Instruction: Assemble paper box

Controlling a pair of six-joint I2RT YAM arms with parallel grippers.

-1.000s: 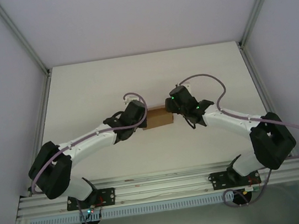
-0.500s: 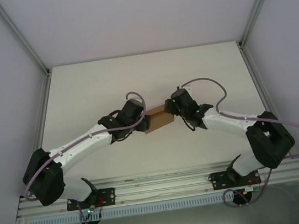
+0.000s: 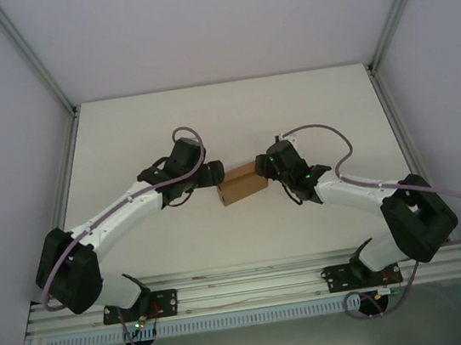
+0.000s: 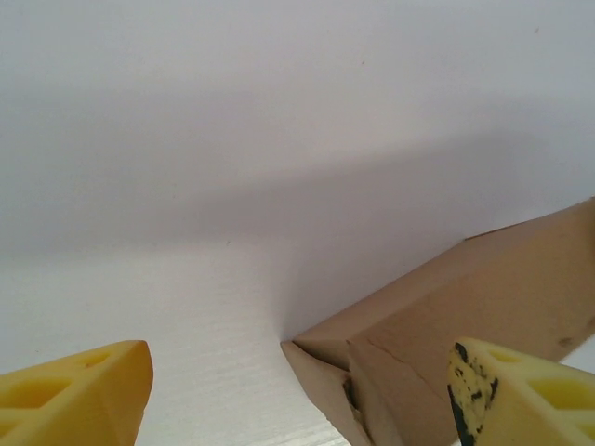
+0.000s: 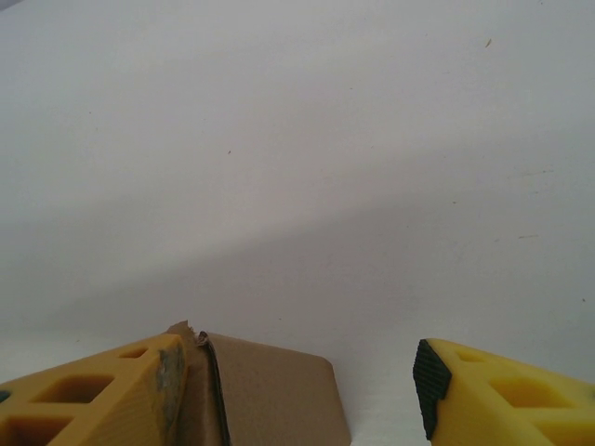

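Two sets of jaws flank the paper box (image 3: 242, 184), which lies near the middle of the bench (image 3: 308, 110) as a folded brown block. Your left jaws stand wide around one corner, gripping nothing. Your right jaws are apart too, one finger (image 5: 93, 390) just beside the box's end. You seem to be at the closing step, so next line up on an end flap and press it home.

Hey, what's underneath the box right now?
White table shows all round the box, and one corner seems to rest on it. Anything directly beneath is covered by the box itself.
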